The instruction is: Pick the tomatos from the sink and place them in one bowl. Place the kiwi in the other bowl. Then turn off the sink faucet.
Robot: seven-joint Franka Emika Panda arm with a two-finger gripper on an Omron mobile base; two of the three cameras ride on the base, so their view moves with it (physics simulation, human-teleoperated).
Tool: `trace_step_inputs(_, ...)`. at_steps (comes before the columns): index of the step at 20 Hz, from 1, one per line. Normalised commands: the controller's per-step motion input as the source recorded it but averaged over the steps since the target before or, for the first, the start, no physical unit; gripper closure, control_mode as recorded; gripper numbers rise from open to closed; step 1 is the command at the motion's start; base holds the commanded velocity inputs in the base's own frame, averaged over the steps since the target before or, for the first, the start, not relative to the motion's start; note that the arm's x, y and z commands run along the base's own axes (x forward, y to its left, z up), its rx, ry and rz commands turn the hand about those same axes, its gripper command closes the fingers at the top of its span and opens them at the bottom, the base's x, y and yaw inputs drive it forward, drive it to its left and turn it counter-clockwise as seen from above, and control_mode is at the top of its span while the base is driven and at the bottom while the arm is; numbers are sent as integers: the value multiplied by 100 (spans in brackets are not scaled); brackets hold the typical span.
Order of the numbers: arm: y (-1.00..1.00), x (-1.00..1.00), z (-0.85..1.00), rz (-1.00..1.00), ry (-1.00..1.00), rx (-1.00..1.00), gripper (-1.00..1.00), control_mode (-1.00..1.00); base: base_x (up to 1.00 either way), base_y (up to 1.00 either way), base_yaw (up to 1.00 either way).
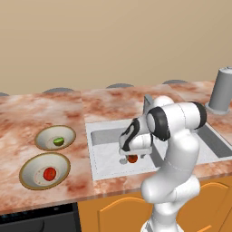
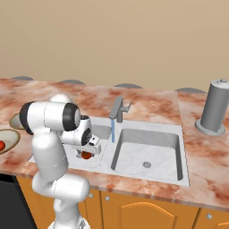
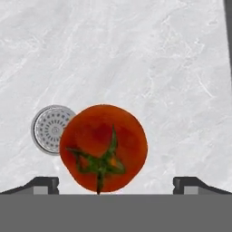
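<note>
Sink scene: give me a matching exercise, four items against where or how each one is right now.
Items:
1. kiwi
2. tomato on the counter side
3. tomato under the gripper
4. faucet

States:
A. running, a blue stream falling from it
B. in the near bowl
C. in the far bowl
D. on the sink floor, beside the drain, between open fingers

Pairs: 1-C, 2-B, 3-D, 4-A
</note>
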Motion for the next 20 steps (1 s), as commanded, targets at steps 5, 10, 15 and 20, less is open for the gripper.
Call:
trace_step_inputs(5, 0, 33, -40, 0, -2, 0, -100, -100, 0, 0, 0)
trace_step_inputs(10, 0, 18, -33, 0, -5, 0, -100, -100, 0, 0, 0)
trace_step_inputs(15, 0, -12, -34, 0, -8, 0, -100, -100, 0, 0, 0)
trace_step_inputs(20, -7, -54, -9, -3, -11, 0, -100, -100, 0, 0, 0)
